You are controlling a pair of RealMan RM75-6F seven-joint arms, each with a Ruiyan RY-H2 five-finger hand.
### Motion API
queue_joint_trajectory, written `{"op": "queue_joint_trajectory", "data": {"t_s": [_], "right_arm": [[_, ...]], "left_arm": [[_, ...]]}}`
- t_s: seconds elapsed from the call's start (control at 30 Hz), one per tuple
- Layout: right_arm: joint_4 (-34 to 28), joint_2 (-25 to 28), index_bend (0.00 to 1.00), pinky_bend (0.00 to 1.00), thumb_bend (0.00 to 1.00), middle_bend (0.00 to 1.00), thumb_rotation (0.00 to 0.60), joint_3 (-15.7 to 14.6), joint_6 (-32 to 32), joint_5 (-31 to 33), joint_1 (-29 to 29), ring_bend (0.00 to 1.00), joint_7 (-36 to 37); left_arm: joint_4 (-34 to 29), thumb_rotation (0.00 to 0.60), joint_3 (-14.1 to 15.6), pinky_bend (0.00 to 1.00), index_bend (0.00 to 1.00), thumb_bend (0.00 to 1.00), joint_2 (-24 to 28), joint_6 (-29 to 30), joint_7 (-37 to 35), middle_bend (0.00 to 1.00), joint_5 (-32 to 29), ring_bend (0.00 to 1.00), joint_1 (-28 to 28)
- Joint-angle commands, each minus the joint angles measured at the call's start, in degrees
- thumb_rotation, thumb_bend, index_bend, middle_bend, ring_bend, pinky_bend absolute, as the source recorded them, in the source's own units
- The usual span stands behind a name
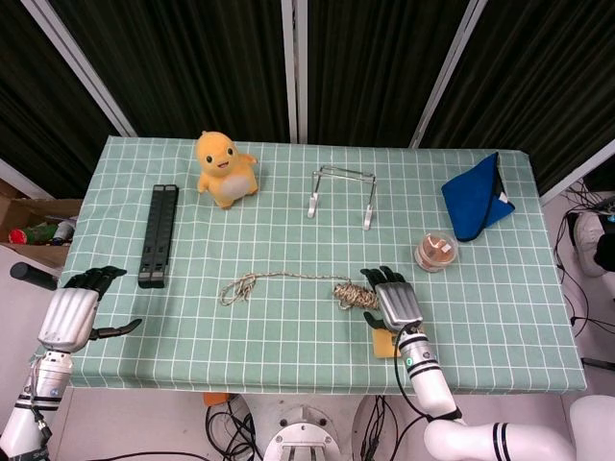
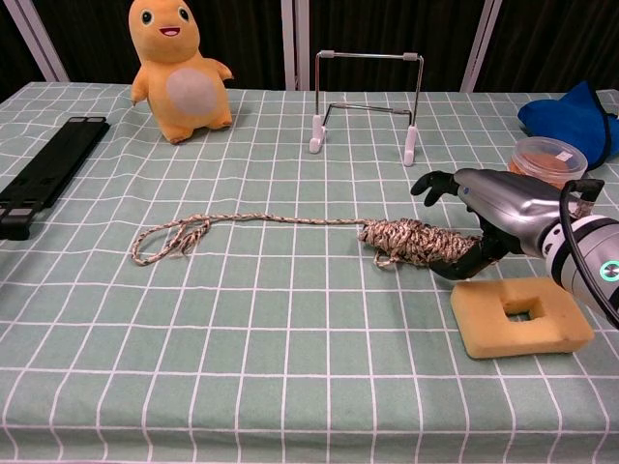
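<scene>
The right hand (image 2: 488,208) lies near the front edge of the table (image 1: 288,365), right of its middle, its fingers open beside the coiled end of a braided rope (image 2: 411,242); the thumb is at the bundle's near side, but the hand does not grip it; the rope's loose tail runs leftward across the cloth to a loop near the table's middle; just in front of the hand, beside the wrist, lies a yellow sponge (image 2: 522,316) with a square hole; the left hand (image 1: 75,309) hangs at the front left corner, fingers apart and holding nothing, just short of a black folding stand (image 1: 159,235); an orange plush toy (image 1: 225,169) sits toward the back edge, a wire rack (image 1: 342,195) right of it; a small round container (image 1: 437,252) and a blue cloth (image 1: 478,197) lie toward the right edge.
</scene>
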Motion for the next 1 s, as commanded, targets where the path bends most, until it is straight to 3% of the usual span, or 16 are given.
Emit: {"op": "queue_joint_trajectory", "data": {"t_s": [0.03,0.47,1.0], "right_arm": [[-0.4,0.1,0.19,0.25,0.23,0.22,0.600,0.2,-0.3,0.5,0.1,0.10,0.1],[1.6,-2.6,0.27,0.27,0.24,0.26,0.600,-0.1,2.1,0.9,-0.2,0.13,-1.0],[4.0,-4.8,0.46,0.45,0.30,0.42,0.600,0.9,3.1,1.1,-0.7,0.29,-1.1]], "left_arm": [[-0.2,0.365,-0.1,0.32,0.24,0.03,0.1,0.1,0.1,0.23,0.0,0.23,-0.1],[0.9,0.367,-0.4,0.32,0.24,0.03,0.1,-0.9,-1.1,0.23,-0.1,0.23,-0.9],[1.1,0.368,-0.5,0.32,0.24,0.03,0.0,-1.3,-1.0,0.23,-0.2,0.23,-1.4]]}}
